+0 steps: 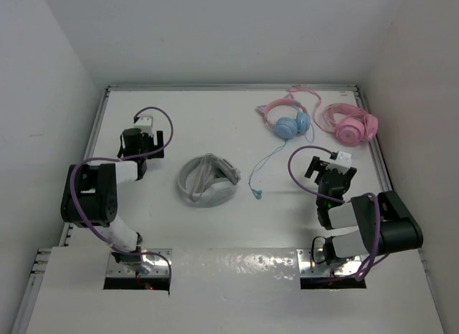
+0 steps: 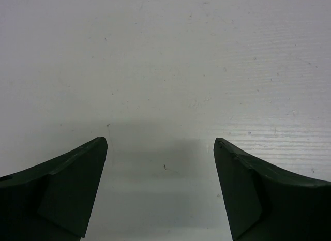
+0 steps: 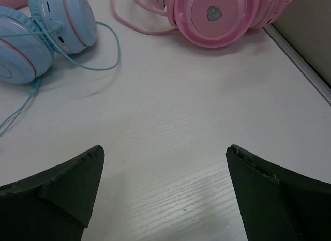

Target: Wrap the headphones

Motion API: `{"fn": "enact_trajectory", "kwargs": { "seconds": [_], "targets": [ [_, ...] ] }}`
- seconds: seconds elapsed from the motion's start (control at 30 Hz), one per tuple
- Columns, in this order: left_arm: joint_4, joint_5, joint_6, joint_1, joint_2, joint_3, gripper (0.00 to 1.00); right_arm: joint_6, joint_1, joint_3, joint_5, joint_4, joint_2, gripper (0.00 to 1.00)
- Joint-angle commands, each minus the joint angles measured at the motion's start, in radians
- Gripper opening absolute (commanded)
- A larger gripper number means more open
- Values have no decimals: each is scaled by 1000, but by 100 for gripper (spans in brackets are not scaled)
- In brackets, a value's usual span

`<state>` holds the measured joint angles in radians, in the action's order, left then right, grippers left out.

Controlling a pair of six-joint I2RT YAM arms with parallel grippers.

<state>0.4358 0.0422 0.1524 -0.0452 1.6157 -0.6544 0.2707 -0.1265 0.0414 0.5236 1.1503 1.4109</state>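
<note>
headphones (image 1: 287, 123) lying flat, pink band (image 1: 276, 105) pointing far-left, cable (image 1: 267, 162) trailing toward me, all-pink pair (image 3: 207, 30) with a cup logo (image 3: 213, 13) I can't read, my left claw (image 2: 160, 140) and right claw (image 3: 165, 147) spread, empty

- Table (image 3: 170, 122): white, fine wood-grain texture, mostly matt.
- Headphones (image 3: 31, 39): light blue ear cups of smooth plastic, soft sheen; thin smooth cable (image 3: 119, 46).
- All-pink headphones (image 3: 212, 16): smooth, slightly glossy plastic cup.
- My right gripper (image 3: 165, 150): dark matt plastic, edges faintly rough.
- My left gripper (image 2: 160, 142): the same dark matt plastic.
</note>
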Motion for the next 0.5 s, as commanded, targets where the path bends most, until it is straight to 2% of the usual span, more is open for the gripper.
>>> {"fn": "enact_trajectory", "kwargs": {
  "seconds": [0.0,0.07,0.17,0.23,0.3,0.47],
  "targets": [
    [18,-38,9,-12,-34,-14,82,5,4,-94,6,65,-7,99],
    [18,-62,21,-13,-40,-10,82,12,5,-71,-20,-53,-45,99],
    [27,-93,30,-13,-50,-1,82,-7,4,-67,-20,3,-29,99],
    [38,-103,32,-13,-57,9,82,7,4,-61,-25,-43,-44,99],
    [37,-104,33,-15,-59,9,82,-10,4,-74,-25,4,-35,99],
    [37,-96,33,-18,-62,10,82,-4,4,-71,-22,-6,-38,99]
  ]
}}
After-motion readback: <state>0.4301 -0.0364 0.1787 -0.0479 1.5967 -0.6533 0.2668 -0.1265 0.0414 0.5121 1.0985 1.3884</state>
